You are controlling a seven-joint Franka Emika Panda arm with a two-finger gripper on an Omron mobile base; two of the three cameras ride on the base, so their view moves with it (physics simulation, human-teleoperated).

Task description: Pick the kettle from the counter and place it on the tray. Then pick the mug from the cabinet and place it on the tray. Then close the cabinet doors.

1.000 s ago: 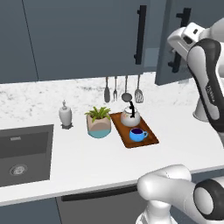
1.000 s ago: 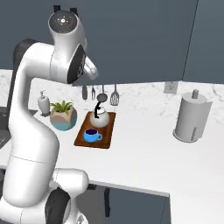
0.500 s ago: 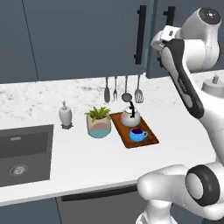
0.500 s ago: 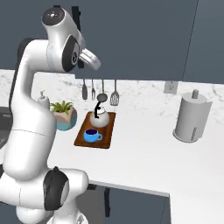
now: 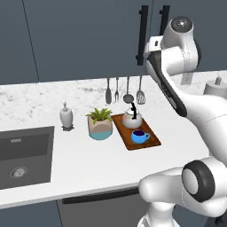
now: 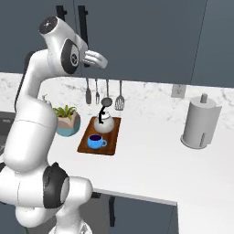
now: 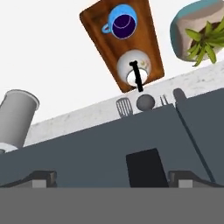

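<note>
The round white kettle (image 5: pixel 132 118) with its black arched handle sat on the dark wooden tray (image 5: pixel 148 141), beside the glossy blue mug (image 5: pixel 140 135), on the speckled white counter (image 5: pixel 80 164). A leafy plant pot (image 5: pixel 100 125) stood beside the tray. The gripper (image 7: pixel 111 175), jaws wide apart and empty, faced the flat slate-blue cabinet doors (image 5: pixel 88 40).

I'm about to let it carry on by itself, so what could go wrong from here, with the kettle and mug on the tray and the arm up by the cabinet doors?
1. The arm is high against the cabinet doors; a wide swing could clip their bar handles.
2. Coming down, the open gripper passes over the tray and might knock the kettle or mug.
</note>
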